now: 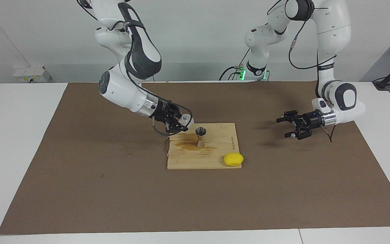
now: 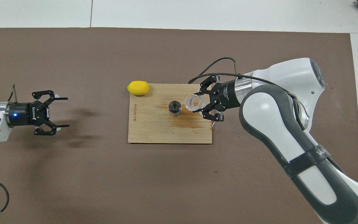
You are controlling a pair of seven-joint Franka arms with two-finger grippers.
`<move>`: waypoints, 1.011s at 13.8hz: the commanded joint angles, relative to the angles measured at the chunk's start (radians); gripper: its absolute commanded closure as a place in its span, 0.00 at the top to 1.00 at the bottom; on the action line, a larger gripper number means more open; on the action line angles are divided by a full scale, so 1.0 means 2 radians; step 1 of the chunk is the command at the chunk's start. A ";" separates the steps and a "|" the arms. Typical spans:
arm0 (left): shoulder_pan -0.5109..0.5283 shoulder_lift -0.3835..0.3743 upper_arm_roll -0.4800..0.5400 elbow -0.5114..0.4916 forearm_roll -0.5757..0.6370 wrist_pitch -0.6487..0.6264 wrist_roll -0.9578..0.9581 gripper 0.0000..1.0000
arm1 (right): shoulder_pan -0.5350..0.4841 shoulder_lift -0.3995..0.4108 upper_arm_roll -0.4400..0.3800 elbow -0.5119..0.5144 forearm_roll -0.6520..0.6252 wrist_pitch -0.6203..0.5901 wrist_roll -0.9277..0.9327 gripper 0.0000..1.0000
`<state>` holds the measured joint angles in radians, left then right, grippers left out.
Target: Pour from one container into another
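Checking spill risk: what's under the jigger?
The jigger stands upright on the wooden board, on a brown stain that spreads toward the right arm's end. The board lies on brown paper. The patch beneath the jigger's foot is covered.

A wooden board lies on the brown mat, with a dark stain near its middle. The metal jigger stands upright on the board. The right gripper clamps the clear plastic cup, tipped on its side with its mouth toward the jigger, just beside the jigger's rim. A yellow lemon rests at the board's corner farther from the robots, toward the left arm's end. The left gripper hangs over bare mat, well apart from the board, its fingers spread wide and holding nothing
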<state>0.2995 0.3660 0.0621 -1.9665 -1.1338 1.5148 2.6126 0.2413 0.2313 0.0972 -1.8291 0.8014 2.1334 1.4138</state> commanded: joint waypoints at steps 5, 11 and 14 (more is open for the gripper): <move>0.017 -0.001 -0.003 0.138 0.138 -0.025 -0.093 1.00 | 0.026 -0.007 -0.002 -0.004 -0.069 0.025 0.062 0.00; -0.001 -0.068 -0.004 0.160 0.260 0.010 -0.259 1.00 | 0.039 0.005 -0.003 0.029 -0.151 0.024 0.118 0.00; -0.004 -0.105 -0.004 0.160 0.308 0.010 -0.260 1.00 | 0.050 0.007 -0.004 0.036 -0.171 0.024 0.129 0.00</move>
<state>0.3088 0.2110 0.0470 -1.6276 -0.5704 1.5111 2.1133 0.3299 0.2325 0.0953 -1.7844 0.4986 2.1756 1.6356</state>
